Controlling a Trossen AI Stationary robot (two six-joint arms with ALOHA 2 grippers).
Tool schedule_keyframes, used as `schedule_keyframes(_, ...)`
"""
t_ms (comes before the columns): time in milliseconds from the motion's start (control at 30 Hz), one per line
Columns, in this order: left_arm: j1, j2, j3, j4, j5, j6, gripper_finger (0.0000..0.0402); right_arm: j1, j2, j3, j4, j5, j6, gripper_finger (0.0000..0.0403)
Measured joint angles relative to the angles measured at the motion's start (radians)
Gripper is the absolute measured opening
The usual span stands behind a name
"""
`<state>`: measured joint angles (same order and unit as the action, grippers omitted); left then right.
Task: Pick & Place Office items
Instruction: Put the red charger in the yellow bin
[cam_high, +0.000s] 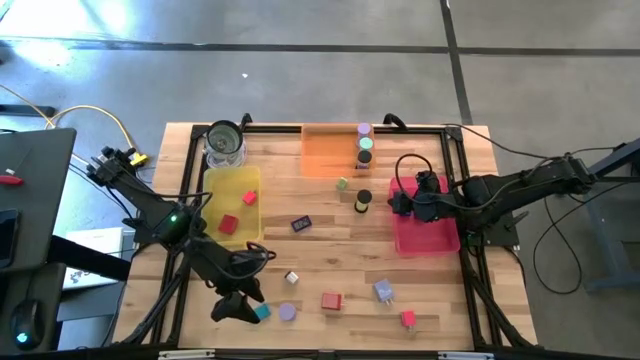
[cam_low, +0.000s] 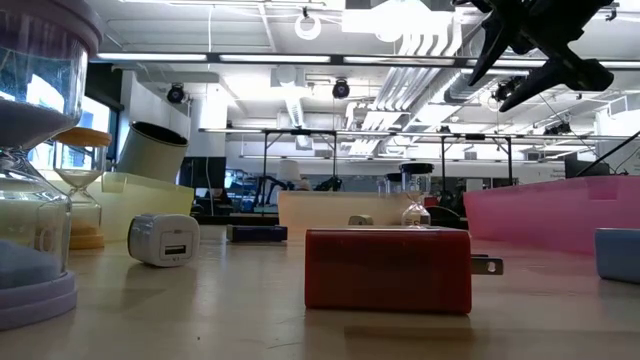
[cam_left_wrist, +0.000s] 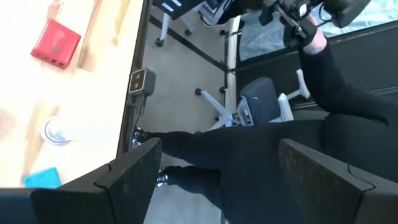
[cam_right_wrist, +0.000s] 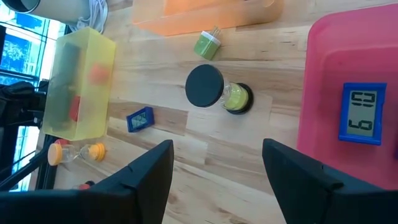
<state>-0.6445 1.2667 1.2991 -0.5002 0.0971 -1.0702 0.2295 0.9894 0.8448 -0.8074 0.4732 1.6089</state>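
High view: my right gripper (cam_high: 400, 203) hovering over pink tray (cam_high: 425, 238), jaws standing apart, empty. Blue digital clock (cam_right_wrist: 362, 114) lying in tray. Black-capped sand timer (cam_high: 362, 201) standing just beside tray; risking clipping it sideways, toppling it. My left gripper (cam_high: 232, 307) waiting apart near teal block (cam_high: 262, 313); too high to nudge block off table edge.

Bright, even light falls on the pale wooden slatted table (cam_high: 350, 260), with a sunlit glare patch on the grey concrete floor (cam_high: 60, 60). At table height, white ceiling strip lights (cam_low: 400, 20) glare, and the near lavender-based hourglass (cam_low: 30, 150) is blurred.
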Motion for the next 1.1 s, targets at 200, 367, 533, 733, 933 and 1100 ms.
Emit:
schedule_keyframes(200, 0.0, 0.0, 0.0, 0.011, 0.022, 0.019, 0.032, 0.0, 0.0, 0.0, -0.004, 0.0, -0.009, 0.0235)
schedule_keyframes(367, -0.005, 0.002, 0.0, 0.009, 0.049, 0.05, 0.0338, 0.0, 0.0, 0.0, -0.004, 0.0, -0.009, 0.0235)
schedule_keyframes(533, -0.005, 0.005, 0.0, -0.002, 0.05, 0.056, 0.0363, 0.0, 0.0, 0.0, -0.005, 0.0, -0.009, 0.0235)
schedule_keyframes(733, 0.037, 0.003, 0.0, -0.006, 0.198, 0.135, 0.0376, 0.0, 0.0, 0.0, -0.005, 0.0, -0.008, 0.0235)
schedule_keyframes(933, 0.074, -0.051, 0.002, -0.068, 0.048, 0.236, 0.0377, 0.0, 0.0, 0.0, 0.002, -0.004, -0.006, 0.0235)
schedule_keyframes(1100, 0.075, -0.105, 0.031, -0.273, -0.085, 0.259, 0.0377, 0.0, 0.0, 0.0, 0.002, -0.01, -0.007, 0.0235)
